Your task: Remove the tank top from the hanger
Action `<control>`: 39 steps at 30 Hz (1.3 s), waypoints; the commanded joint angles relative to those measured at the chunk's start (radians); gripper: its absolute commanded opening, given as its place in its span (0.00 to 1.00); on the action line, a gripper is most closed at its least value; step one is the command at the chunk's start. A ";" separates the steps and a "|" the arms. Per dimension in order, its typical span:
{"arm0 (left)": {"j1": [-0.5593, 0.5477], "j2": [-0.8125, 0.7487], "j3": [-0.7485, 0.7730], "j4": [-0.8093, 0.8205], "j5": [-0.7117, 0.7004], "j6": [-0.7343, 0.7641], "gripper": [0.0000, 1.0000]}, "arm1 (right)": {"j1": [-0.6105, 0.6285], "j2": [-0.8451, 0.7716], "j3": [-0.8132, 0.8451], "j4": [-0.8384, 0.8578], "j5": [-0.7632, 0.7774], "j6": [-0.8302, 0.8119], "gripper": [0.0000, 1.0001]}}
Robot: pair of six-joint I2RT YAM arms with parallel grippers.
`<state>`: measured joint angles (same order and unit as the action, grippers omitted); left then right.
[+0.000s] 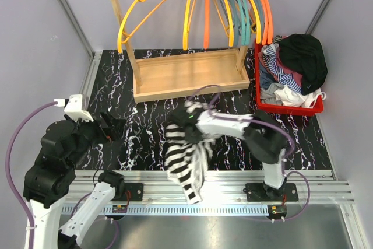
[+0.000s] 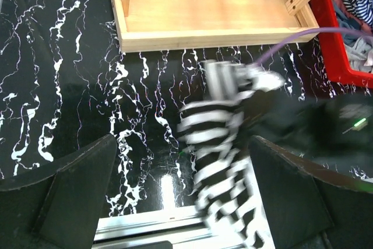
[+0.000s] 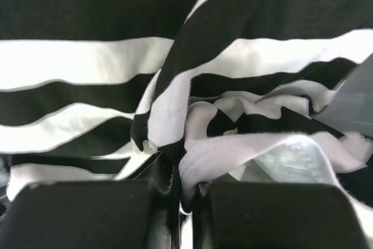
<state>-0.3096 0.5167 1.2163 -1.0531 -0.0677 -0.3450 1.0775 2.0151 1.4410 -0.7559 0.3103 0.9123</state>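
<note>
The right tool (image 3: 180, 217) has its fingers pressed nearly together, pinching a bunched fold of the black-and-white striped tank top (image 1: 186, 161). The garment hangs from that grip near the middle of the tabletop's (image 1: 145, 126) near edge, and its lower part drapes past the edge over the metal rail (image 1: 315, 188). The left tool (image 1: 115, 127) is spread wide with nothing between its fingers, above the near left part of the tabletop. A wooden rack (image 1: 186, 74) of coloured hangers (image 1: 227, 4) stands along the far edge, and a red basket (image 1: 291, 110) of clothes sits at the far right corner.
</note>
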 commanded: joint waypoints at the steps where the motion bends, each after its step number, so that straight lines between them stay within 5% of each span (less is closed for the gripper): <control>1: -0.002 -0.001 -0.004 0.036 0.048 0.005 0.99 | -0.210 -0.289 -0.181 -0.086 0.120 0.060 0.00; 6: -0.002 0.002 -0.020 0.070 0.121 -0.008 0.99 | -0.581 -0.643 -0.185 -0.146 0.211 -0.088 0.00; 9: -0.002 0.003 -0.040 0.088 0.150 -0.018 0.99 | -0.784 -0.681 -0.029 -0.129 0.222 -0.257 0.00; 13: -0.002 0.009 -0.058 0.110 0.193 -0.038 0.99 | -1.109 -0.546 0.293 -0.096 0.185 -0.424 0.00; 17: -0.002 -0.004 -0.072 0.139 0.221 -0.060 0.99 | -1.247 -0.290 0.737 -0.019 0.098 -0.470 0.00; 21: -0.002 -0.023 -0.081 0.159 0.227 -0.083 0.99 | -1.321 -0.106 1.048 0.106 -0.016 -0.451 0.00; 26: -0.002 -0.046 -0.103 0.189 0.218 -0.124 0.99 | -1.323 0.023 1.049 0.415 -0.030 -0.506 0.00; 29: -0.002 -0.046 -0.122 0.203 0.213 -0.147 0.99 | -1.324 0.146 1.093 0.301 -0.100 -0.494 0.00; 34: -0.002 -0.047 -0.161 0.222 0.227 -0.179 0.99 | -1.320 0.273 0.918 0.140 -0.183 -0.417 0.00; 39: -0.002 -0.043 -0.219 0.251 0.316 -0.210 0.99 | -1.320 0.523 1.090 -0.192 -0.276 -0.412 0.00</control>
<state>-0.3096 0.4732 1.0245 -0.8768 0.1650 -0.5228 -0.2489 2.4432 2.4546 -0.6281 0.1143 0.4938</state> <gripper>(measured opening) 0.988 0.044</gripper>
